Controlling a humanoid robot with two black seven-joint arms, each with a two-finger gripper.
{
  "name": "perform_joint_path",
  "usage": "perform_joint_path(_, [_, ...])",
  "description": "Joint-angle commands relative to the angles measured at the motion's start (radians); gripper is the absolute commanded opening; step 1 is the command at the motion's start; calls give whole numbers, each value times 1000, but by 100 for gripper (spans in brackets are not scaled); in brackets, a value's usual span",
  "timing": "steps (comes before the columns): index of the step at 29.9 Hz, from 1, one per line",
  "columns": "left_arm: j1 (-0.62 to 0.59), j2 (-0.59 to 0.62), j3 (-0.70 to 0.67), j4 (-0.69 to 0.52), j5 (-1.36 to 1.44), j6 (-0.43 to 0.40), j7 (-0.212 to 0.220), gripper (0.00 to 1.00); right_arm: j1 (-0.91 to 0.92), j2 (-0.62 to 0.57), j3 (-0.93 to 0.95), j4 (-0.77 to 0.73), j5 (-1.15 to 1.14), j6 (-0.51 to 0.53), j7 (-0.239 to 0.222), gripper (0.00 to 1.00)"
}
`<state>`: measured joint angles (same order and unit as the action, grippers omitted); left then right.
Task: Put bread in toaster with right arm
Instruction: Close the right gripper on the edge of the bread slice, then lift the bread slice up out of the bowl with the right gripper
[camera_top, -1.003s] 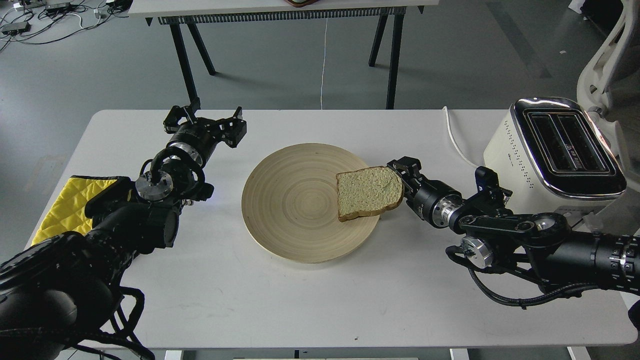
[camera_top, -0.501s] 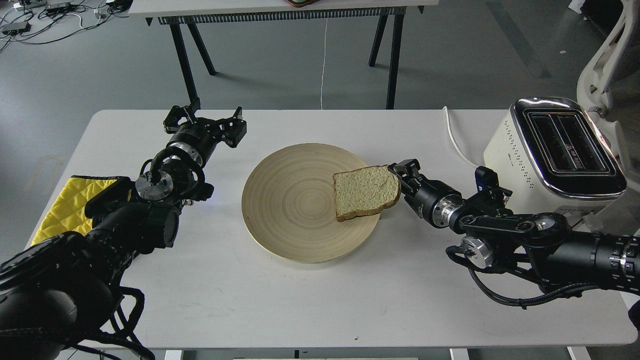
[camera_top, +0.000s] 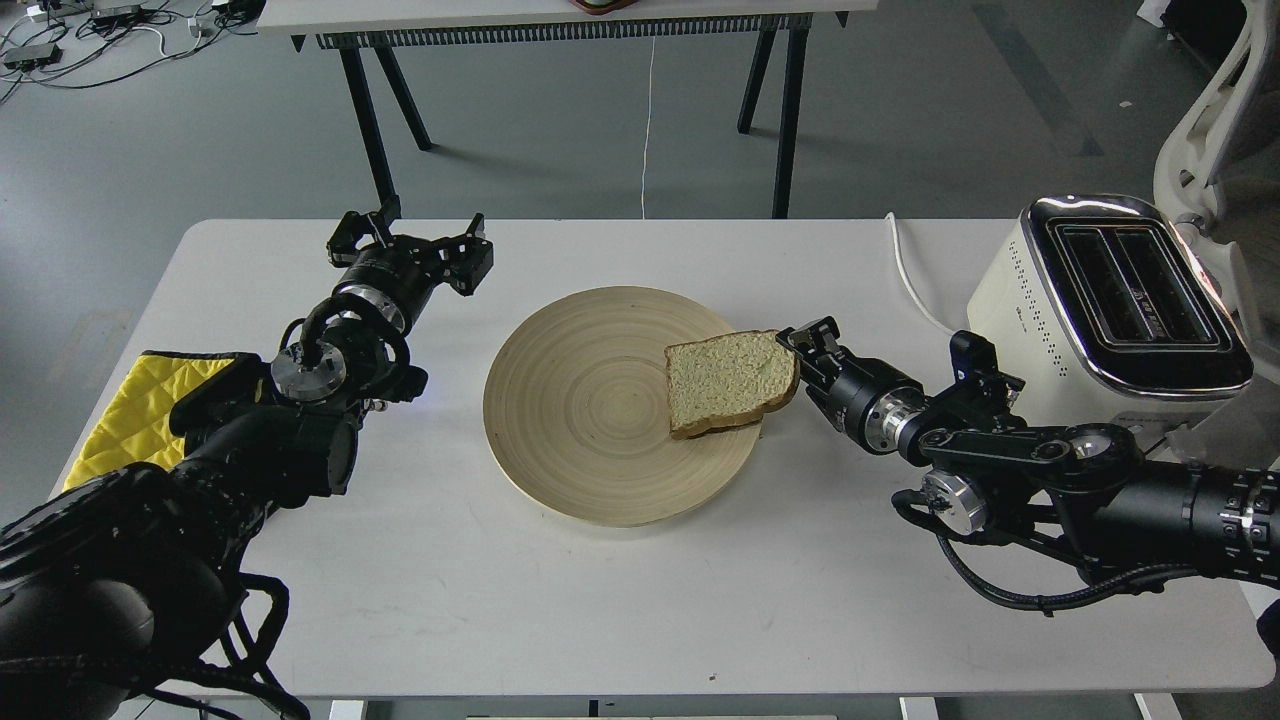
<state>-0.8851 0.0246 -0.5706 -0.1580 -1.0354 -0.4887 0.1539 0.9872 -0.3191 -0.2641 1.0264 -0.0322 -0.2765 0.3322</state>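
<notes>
Speckled tan bread (camera_top: 730, 383), round wooden plate (camera_top: 590, 440)

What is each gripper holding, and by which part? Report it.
The right gripper grips the bread at its right crust edge, over the plate rim. The left gripper is open and holds nothing.

Counts on the tabletop (camera_top: 420, 560): one bread slice (camera_top: 728, 380), one round wooden plate (camera_top: 590, 430), one two-slot toaster (camera_top: 1110, 305), one yellow cloth (camera_top: 135, 405), one white cord (camera_top: 905, 275). Arms: two, one end effector each – left (camera_top: 410, 240), right (camera_top: 800, 345)
</notes>
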Motion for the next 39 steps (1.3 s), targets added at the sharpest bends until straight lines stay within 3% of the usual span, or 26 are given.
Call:
perform_joint_path(1, [0,0,0,0,0,0,-1,100,5,-3,3,6,2,0,1,18])
perform_joint_path(24, [0,0,0,0,1,0,-1,100,116,-20,77,35,2,0,1,12])
perform_joint_path(39, [0,0,0,0,0,0,1,100,336,-244,86,69,-18,-1,1,10])
